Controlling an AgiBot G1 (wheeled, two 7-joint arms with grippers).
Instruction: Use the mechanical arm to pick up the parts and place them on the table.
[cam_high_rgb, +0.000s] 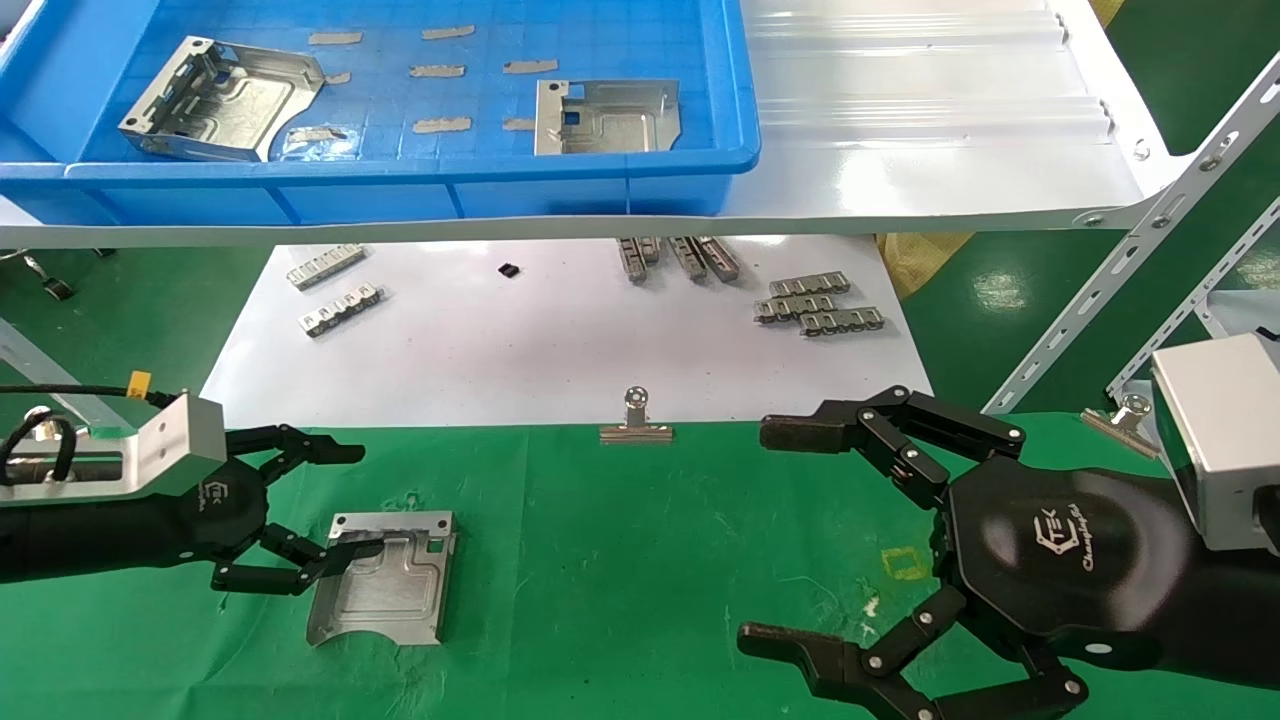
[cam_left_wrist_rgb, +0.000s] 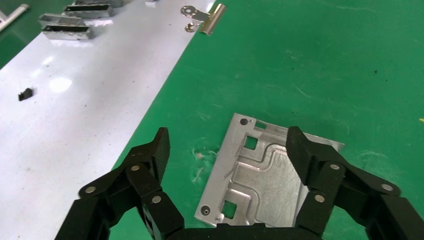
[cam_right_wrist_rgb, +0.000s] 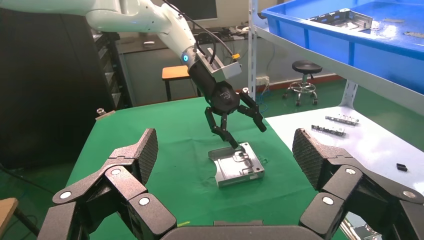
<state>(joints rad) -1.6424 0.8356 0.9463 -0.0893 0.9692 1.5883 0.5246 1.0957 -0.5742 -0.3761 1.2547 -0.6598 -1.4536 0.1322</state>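
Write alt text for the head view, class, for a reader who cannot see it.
The left end effector, open, hovers at the edge of a silver bracket lying flat on the green table. The right end effector is open over bare cloth; two more brackets sit in a blue bin above.

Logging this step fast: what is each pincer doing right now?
Left pincer: open, holding nothing, one finger over the bracket lying on the green table.
Right pincer: open, empty.
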